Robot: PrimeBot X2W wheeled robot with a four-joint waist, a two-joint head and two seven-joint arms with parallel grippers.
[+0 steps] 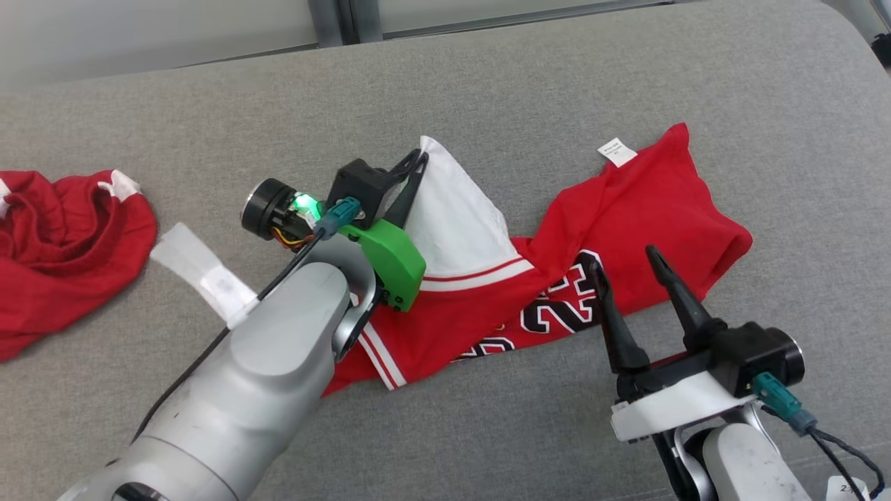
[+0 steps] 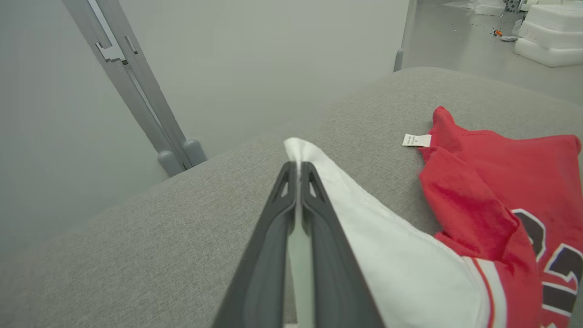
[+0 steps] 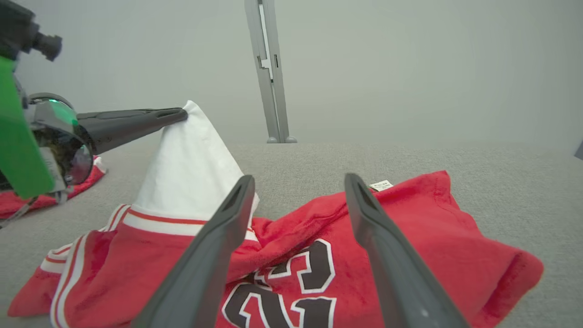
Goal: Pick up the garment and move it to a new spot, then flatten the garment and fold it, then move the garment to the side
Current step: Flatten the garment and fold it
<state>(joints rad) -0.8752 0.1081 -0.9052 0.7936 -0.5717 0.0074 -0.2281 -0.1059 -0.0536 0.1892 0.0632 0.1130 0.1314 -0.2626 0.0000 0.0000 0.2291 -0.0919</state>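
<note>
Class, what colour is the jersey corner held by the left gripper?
White; the jersey corner shows best in the left wrist view.

**Pinching the jersey by its white corner**

The left gripper is clamping the tip of the jersey's white panel between closed fingers. The right gripper is hovering with fingers spread over the black numbers near the front edge. A white tag is lying at the far edge on the grey cushion. Another red garment is lying crumpled well apart, at the left.

Soft even light — sharp, shadowless
</note>
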